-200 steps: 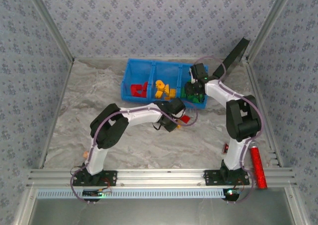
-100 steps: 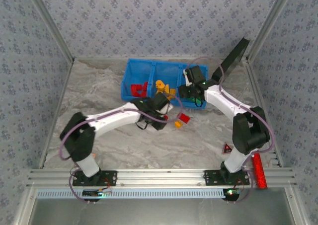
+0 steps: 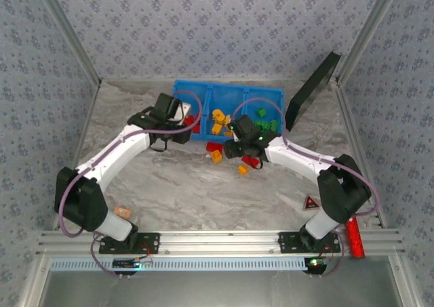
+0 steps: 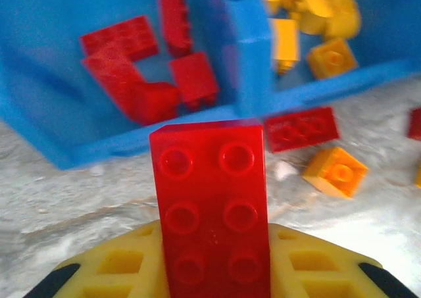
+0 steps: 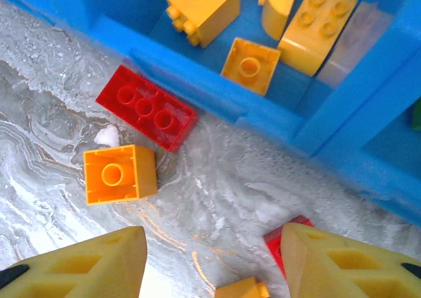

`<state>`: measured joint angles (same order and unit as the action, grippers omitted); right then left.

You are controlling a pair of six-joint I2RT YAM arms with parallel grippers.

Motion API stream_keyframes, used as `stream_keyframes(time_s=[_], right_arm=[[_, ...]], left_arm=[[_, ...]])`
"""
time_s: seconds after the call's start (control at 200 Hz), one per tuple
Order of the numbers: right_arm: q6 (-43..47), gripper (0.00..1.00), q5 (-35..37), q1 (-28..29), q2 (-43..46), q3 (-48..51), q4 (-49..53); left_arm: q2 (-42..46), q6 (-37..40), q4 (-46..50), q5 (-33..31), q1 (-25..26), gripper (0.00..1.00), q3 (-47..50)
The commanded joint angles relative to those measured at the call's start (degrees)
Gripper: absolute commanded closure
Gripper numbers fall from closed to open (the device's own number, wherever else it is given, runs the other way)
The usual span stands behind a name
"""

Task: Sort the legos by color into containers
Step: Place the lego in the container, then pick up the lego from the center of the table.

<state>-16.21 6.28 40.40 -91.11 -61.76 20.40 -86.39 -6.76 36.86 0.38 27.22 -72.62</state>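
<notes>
Arms reach toward the bright blue divided plastic bin (image 3: pixel 224 85): left gripper (image 3: pixel 182 117) clamps a red studded brick (image 4: pixel 214 206) before its left compartment, right gripper (image 5: pixel 214 258) jaws spread before its front wall.

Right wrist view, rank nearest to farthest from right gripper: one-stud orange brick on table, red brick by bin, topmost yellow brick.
1. One-stud orange brick, on table, left of right gripper.
2. Red brick, against bin wall.
3. Topmost yellow brick, inside bin.
</notes>
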Motion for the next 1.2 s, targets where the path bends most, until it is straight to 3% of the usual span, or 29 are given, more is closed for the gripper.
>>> stream_keyframes(time_s=[0.0,0.415,0.705,0.98,1.194], right_arm=[[-2.5,0.42,5.2,3.1,1.6,2.5,-3.6],[-3.8,0.39,12.7,9.5,-1.8,6.6,-9.7],[-3.2,0.34,13.4,10.7,-5.4,5.6,-11.7],[-2.5,0.30,13.6,10.8,-8.1,3.5,-12.1],[-2.3,0.29,12.6,10.8,-10.8,1.4,-12.4]], left_arm=[[-4.1,-0.4,-0.3,-1.1,-3.2,0.73,-4.2],[-25.7,1.4,1.0,2.0,-7.4,0.74,-22.6],[-33.6,1.6,4.3,2.8,-8.2,0.72,-30.3],[-34.9,0.8,4.1,5.3,-8.1,0.51,-30.5],[-32.6,1.4,4.0,5.5,-8.2,0.44,-28.5]])
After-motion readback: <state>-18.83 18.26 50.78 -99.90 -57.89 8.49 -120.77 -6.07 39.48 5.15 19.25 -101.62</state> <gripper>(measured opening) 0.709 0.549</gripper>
